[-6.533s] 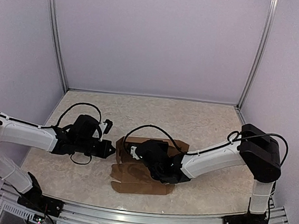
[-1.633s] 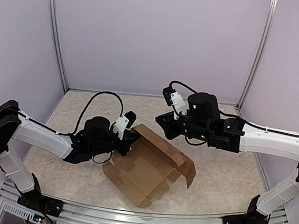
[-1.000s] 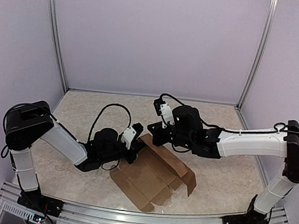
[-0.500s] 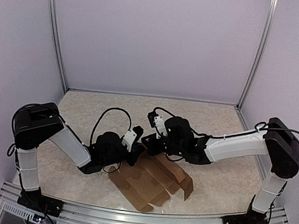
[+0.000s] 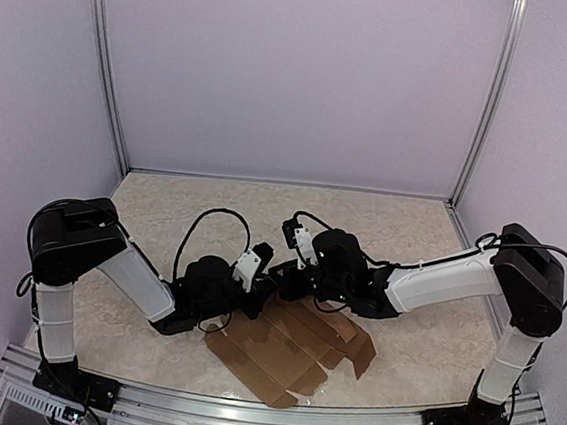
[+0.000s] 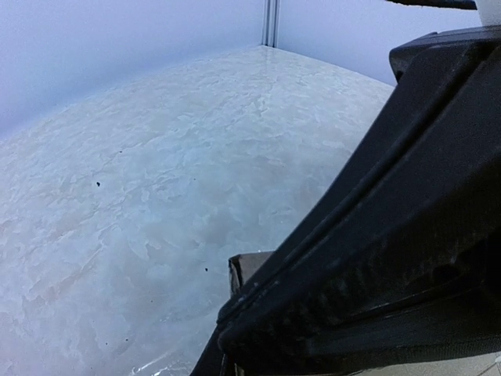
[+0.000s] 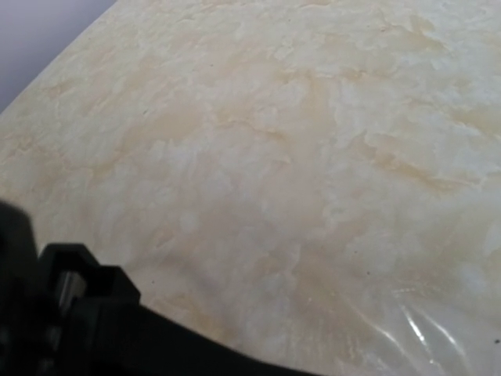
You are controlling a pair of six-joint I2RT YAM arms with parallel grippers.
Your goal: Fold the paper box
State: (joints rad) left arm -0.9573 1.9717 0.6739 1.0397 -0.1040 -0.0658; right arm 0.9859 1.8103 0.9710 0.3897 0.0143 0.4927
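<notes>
Starting at the tips: you have the left gripper and the right gripper nose to nose at the far left corner of the paper box, both low over the table. The left fingers are slightly open and the right ones shut, but you cannot tell whether the right ones are clenched on cardboard, because in the top view the black wrist housings cover the tips.

In the left wrist view, one black finger fills the right half, slanting from upper right to lower left. A small brown corner of the box pokes out at its lower edge, touching or nearly so. The right wrist view gives you marbled tabletop and a blurred black part at lower left.

The box lies opened and mostly flat at the front middle of the table, skewed, running from the grippers toward the near right. Its right-end flap is slightly raised.

The left arm is folded tight from its near-left base. The right arm stretches leftward from the near-right base. A black cable loops above the left wrist.
</notes>
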